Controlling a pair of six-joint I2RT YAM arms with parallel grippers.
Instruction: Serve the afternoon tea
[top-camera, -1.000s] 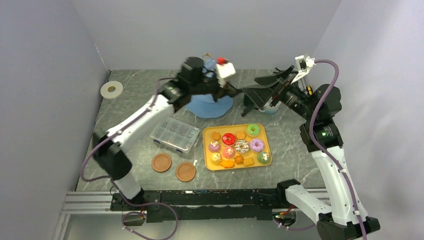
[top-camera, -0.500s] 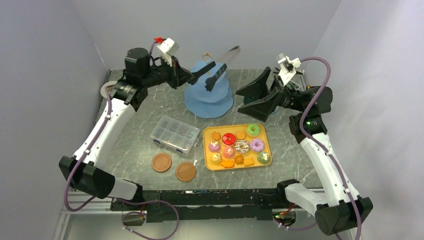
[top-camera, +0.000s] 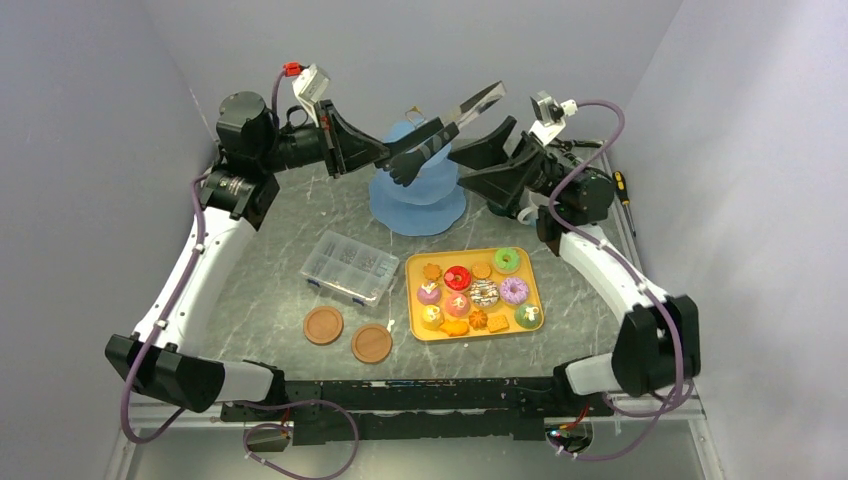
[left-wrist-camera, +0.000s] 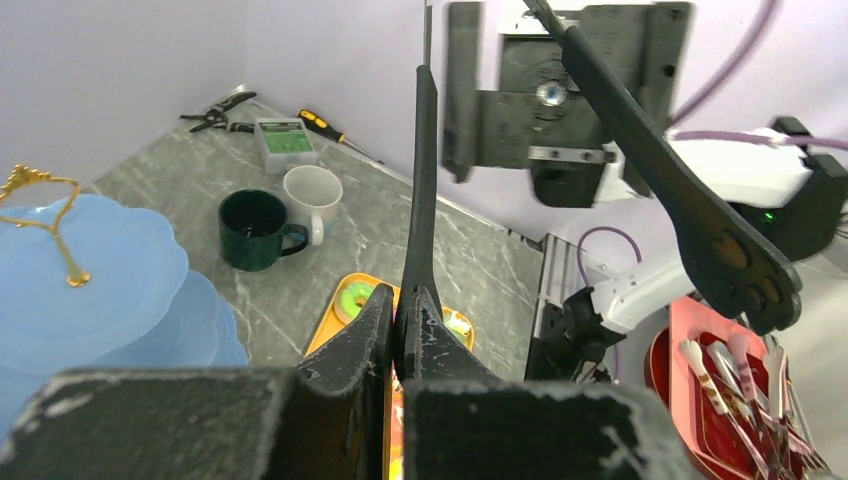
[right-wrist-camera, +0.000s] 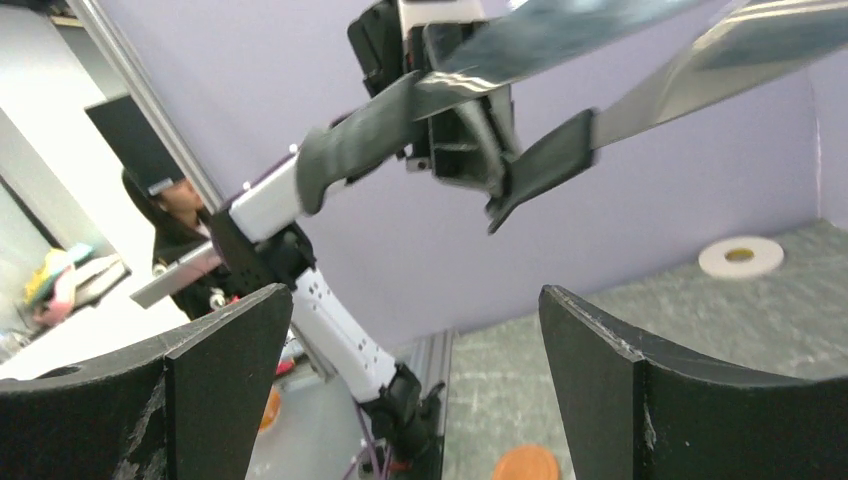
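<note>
Top external: tongs (top-camera: 445, 125) apparently nearer right jaws

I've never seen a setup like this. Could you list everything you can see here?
tiered stand: one, light blue with gold loop, back centre
tray: one, yellow, front centre
toy treats: about thirteen, mixed colours, on the tray
compartment box: one, clear, left of the tray
coasters: two, brown, in front of the box
dark-green mug: one, right of the stand
white mug: one, beside it
tape roll: one, white, back left
screwdriver: one, yellow-black, back right
tongs: one, black-silver, midair above the stand
left gripper: black, shut on the tongs
right gripper: black, open wide, facing the tongs
</note>
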